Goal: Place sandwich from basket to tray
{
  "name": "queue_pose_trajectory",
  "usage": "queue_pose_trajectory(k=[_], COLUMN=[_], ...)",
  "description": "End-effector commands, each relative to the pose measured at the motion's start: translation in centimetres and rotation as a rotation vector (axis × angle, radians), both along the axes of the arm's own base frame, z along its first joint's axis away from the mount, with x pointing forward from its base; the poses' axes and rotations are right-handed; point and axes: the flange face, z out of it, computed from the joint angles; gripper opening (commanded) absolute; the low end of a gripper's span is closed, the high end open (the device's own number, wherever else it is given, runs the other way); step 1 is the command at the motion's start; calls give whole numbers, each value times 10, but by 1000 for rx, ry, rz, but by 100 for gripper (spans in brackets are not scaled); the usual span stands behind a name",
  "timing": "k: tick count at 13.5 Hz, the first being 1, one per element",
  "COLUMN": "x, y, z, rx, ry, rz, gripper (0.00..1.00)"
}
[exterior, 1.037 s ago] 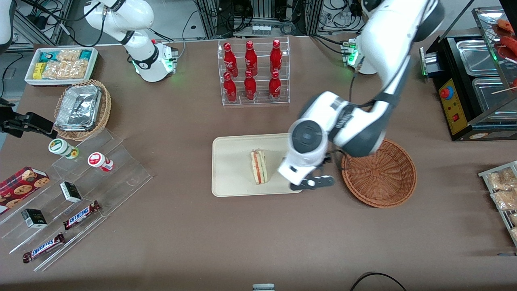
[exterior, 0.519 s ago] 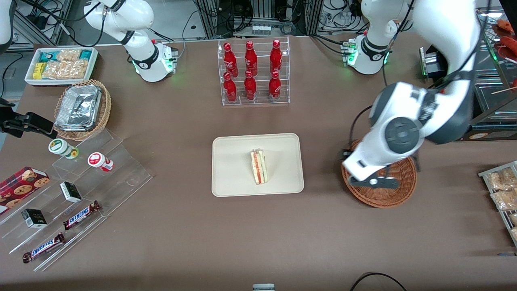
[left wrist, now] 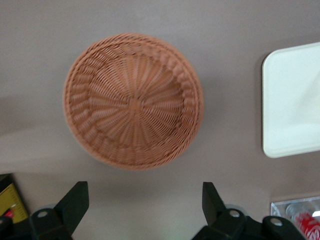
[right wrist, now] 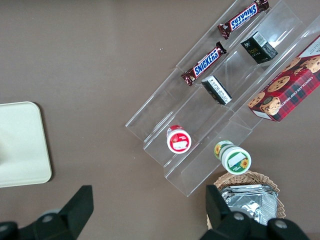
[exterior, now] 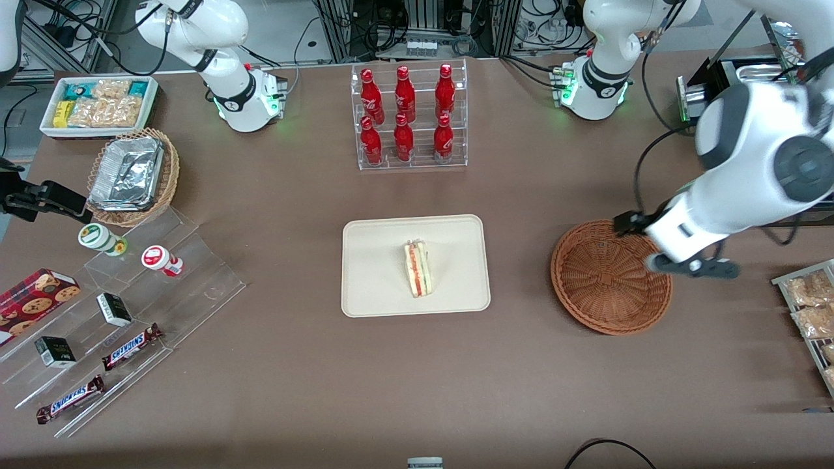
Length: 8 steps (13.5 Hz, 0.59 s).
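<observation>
The sandwich (exterior: 417, 268), a pale wedge with red and green filling, stands on its edge in the middle of the cream tray (exterior: 378, 260). Nothing lies in the reddish-brown wicker basket (exterior: 610, 277), which sits beside the tray toward the working arm's end of the table. My gripper (exterior: 694, 267) hangs open and empty above the basket's rim on the side away from the tray. In the left wrist view the gripper (left wrist: 142, 195) has its black fingers (left wrist: 75, 197) wide apart over bare table, with the basket (left wrist: 132, 100) and a corner of the tray (left wrist: 295, 100) below.
A clear rack of red bottles (exterior: 409, 117) stands farther from the front camera than the tray. A black machine (exterior: 756, 130) and a rack of snack packets (exterior: 811, 306) flank the gripper. A stepped acrylic shelf with snacks (exterior: 117, 312) and a tan basket of foil containers (exterior: 133, 176) sit toward the parked arm's end.
My gripper has swung away from the tray's edge, across the basket, toward the working arm's end of the table. The sandwich has stayed put on the tray.
</observation>
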Motion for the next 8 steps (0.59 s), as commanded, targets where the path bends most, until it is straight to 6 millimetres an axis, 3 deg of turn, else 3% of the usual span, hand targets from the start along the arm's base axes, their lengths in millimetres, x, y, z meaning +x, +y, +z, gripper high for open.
queue_pose_trajectory(k=[1,3,5,8], x=[-31,-40,-50,-53], y=[20,40,61,70], z=[37,50,79,101], rx=[2,13,4,1], ry=[-1,29,32,19], rz=[6,29,16,27], gripper=[100,100,100,100])
